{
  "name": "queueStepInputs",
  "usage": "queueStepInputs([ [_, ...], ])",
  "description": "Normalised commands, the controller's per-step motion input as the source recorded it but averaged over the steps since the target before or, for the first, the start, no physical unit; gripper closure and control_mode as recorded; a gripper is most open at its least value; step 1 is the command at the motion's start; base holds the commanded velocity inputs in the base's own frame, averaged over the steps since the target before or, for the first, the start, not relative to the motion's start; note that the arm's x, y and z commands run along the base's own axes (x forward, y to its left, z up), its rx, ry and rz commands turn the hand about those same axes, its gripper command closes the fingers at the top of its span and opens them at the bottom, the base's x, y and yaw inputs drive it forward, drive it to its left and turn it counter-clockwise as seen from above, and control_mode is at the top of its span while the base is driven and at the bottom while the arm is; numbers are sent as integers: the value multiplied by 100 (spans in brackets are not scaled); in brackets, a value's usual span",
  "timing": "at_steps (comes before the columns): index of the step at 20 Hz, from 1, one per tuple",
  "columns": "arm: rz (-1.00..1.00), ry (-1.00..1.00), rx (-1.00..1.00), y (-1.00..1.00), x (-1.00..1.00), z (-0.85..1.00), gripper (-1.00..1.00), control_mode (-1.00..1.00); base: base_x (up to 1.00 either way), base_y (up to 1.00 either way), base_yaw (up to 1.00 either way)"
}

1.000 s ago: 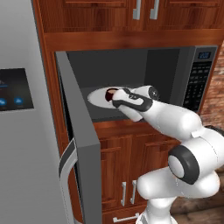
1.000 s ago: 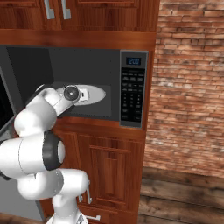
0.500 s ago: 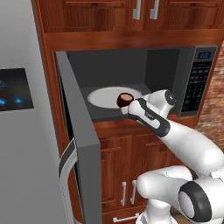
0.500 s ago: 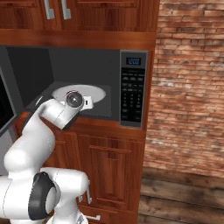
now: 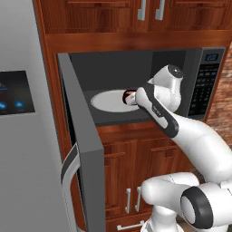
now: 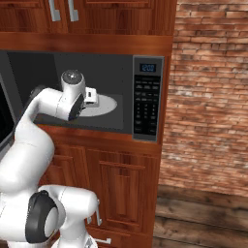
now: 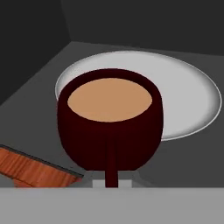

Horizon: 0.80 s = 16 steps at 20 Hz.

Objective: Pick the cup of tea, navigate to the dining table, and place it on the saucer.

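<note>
The cup of tea (image 7: pixel 110 127), dark maroon with light brown liquid, hangs just above the microwave floor at the near edge of the white turntable plate (image 7: pixel 188 100). Its handle (image 7: pixel 111 164) points straight at the hand camera, and my gripper (image 7: pixel 111 183) is shut on that handle. From the left base view the cup (image 5: pixel 129 96) peeks out at the tip of my hand (image 5: pixel 144 100), inside the open microwave. In the right base view my hand (image 6: pixel 91 97) reaches into the cavity over the plate (image 6: pixel 104 104). The dining table and the saucer are out of view.
The microwave door (image 5: pixel 84 158) stands swung open to the left, beside the grey fridge (image 5: pixel 22 136). The control panel (image 6: pixel 147 99) closes the cavity's right side. Wooden cabinets sit above and below, and a brick wall (image 6: pixel 213 97) rises on the right.
The cup has travelled right across the plate towards the front of the cavity and risen slightly. My elbow has swung out to the right. The base has not moved.
</note>
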Motion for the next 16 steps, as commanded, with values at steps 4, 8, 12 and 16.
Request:
queueStepInputs([
  [4, 0, -1, 0, -18, -48, -1, 100, -100, 0, 0, 0],
  [8, 1, -5, 0, -15, -54, -1, 100, -100, 0, 0, 0],
  [12, 0, -7, 0, -17, -62, 0, 100, -100, 0, 0, 0],
  [16, 1, -6, 0, -4, -62, 2, 100, -100, 0, 0, 0],
])
